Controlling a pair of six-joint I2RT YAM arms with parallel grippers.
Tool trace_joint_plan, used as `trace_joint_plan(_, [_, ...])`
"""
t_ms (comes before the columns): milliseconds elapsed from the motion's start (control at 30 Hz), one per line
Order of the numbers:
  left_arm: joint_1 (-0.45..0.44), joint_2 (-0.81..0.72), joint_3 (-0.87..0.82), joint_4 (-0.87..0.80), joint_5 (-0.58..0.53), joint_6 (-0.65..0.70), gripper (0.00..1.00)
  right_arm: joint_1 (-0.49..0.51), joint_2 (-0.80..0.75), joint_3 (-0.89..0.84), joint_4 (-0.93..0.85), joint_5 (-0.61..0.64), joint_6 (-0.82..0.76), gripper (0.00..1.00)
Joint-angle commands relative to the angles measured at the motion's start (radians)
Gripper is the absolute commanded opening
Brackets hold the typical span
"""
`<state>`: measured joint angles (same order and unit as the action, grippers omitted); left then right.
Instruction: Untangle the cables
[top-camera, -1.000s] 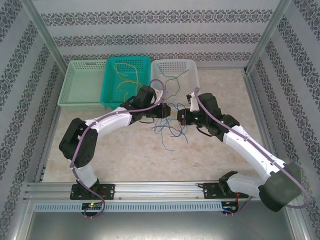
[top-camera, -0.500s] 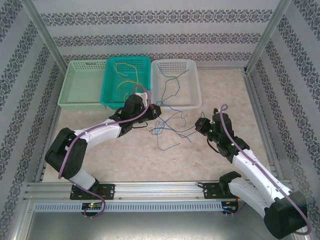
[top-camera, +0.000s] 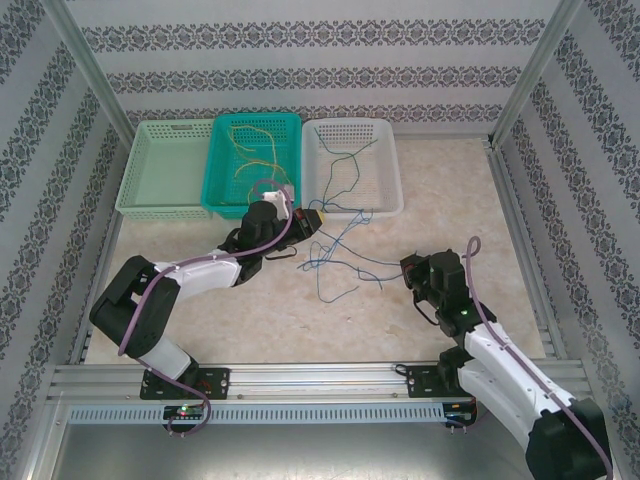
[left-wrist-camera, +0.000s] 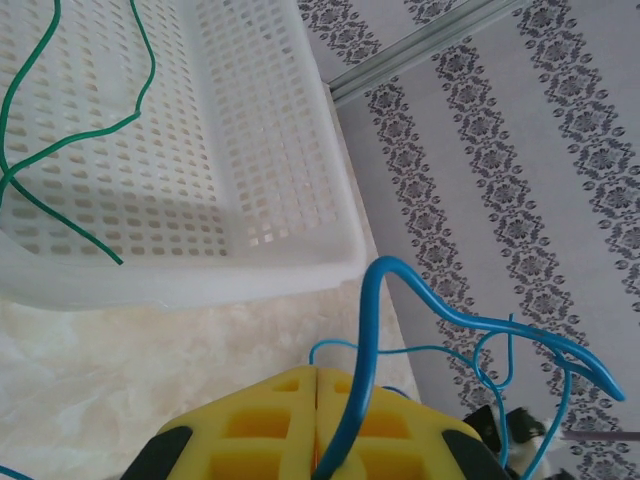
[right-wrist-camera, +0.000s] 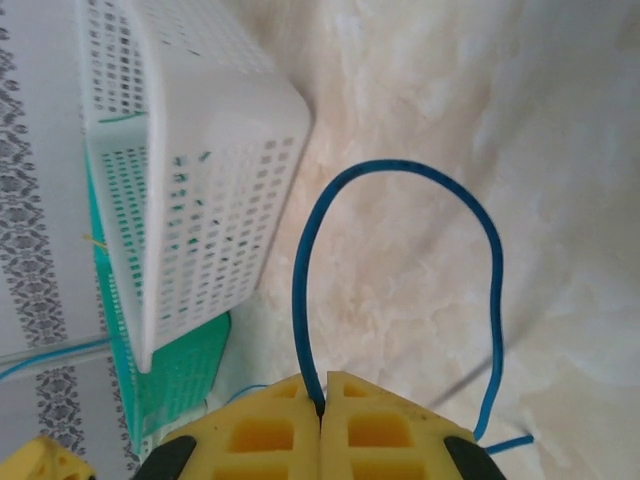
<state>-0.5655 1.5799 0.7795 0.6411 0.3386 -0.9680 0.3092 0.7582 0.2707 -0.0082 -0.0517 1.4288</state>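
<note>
Both clamped on blue cable (left-wrist-camera: 368, 330): left gripper (top-camera: 318, 215) beside rim of white basket (top-camera: 375, 213), right gripper (top-camera: 408, 268) apart over open table (top-camera: 300, 320).

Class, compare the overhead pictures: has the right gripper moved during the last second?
Yes. The right gripper has drawn away from the white basket, moving down and rightward in the overhead view, shut on a blue cable.
</note>
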Motion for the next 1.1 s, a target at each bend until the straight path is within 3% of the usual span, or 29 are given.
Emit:
trace_joint_plan(0, [0.021,-0.024,0.008,0.143,-0.061,-0.027,0.0,-0.027,0.075,0.001,-0.091,0.015,-0.034,0.2])
trace_joint_plan(133, [0.021,-0.047,0.02,0.09,-0.044,0.013,0.0,-0.03,0.117,0.174,-0.205,-0.021,-0.268,0.56])
trace_joint_plan(233, [0.022,-0.087,0.035,0.0,-0.059,0.081,0.0,-0.031,0.121,0.312,-0.335,-0.003,-0.398,0.67])
trace_joint_plan(367, [0.022,-0.13,0.07,-0.141,-0.059,0.174,0.0,-0.022,0.086,0.371,-0.322,0.014,-0.441,0.61])
trace_joint_plan(500, [0.023,-0.151,0.093,-0.237,-0.062,0.231,0.0,0.06,0.08,0.413,-0.269,0.031,-0.556,0.51])
trace_joint_plan(667, [0.022,-0.143,0.117,-0.32,-0.075,0.252,0.0,0.159,0.122,0.505,-0.371,0.106,-0.7,0.52])
trace_joint_plan(1067, [0.02,-0.122,0.149,-0.37,-0.103,0.246,0.0,0.34,0.235,0.537,-0.13,-0.002,-0.762,0.47])
